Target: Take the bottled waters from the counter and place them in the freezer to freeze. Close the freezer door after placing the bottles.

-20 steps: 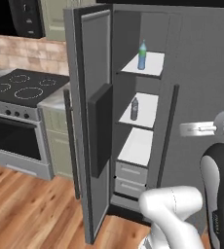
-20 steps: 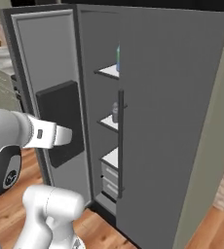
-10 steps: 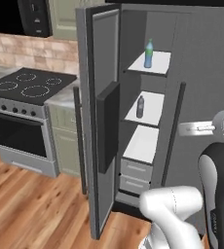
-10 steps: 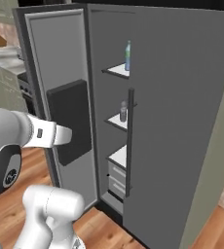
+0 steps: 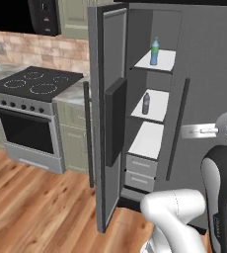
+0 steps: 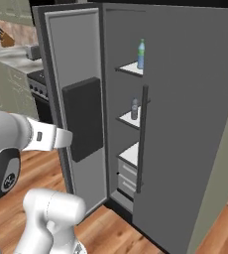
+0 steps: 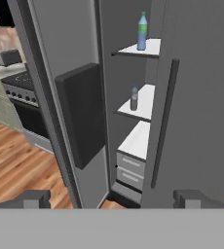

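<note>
1. The blue bottle (image 5: 155, 51) with the green cap stands upright on the top white shelf (image 5: 160, 62) inside the freezer (image 5: 147, 99), in the upper middle of the left base view; it also shows near the top centre of the hand view (image 7: 141, 31).
2. The grey bottle (image 5: 146, 104) with the dark cap stands upright on the next shelf down, directly below the blue one; in the right base view it sits mid-frame (image 6: 134, 108), just left of the dark bar handle.
3. Below that shelf comes another white shelf, then two pale drawers (image 5: 141, 172) stacked at the bottom of the compartment.
4. The freezer door (image 5: 108, 118) hangs wide open, swung out to the left of the compartment, its black dispenser panel (image 7: 82, 114) facing the opening.
5. The plain grey door (image 6: 185, 124) on the right half is shut, its long dark handle (image 6: 141, 139) running vertically beside the freezer gap.
6. The pincer (image 7: 111, 198) is spread wide and empty, its two dark tips at the bottom corners of the hand view, well apart from the fridge and aimed at the open compartment.
7. Off to the left sit the black stovetop (image 5: 34, 81) and a strip of marbled surface (image 5: 73, 94) between stove and fridge, over wooden floor (image 5: 31, 207).
</note>
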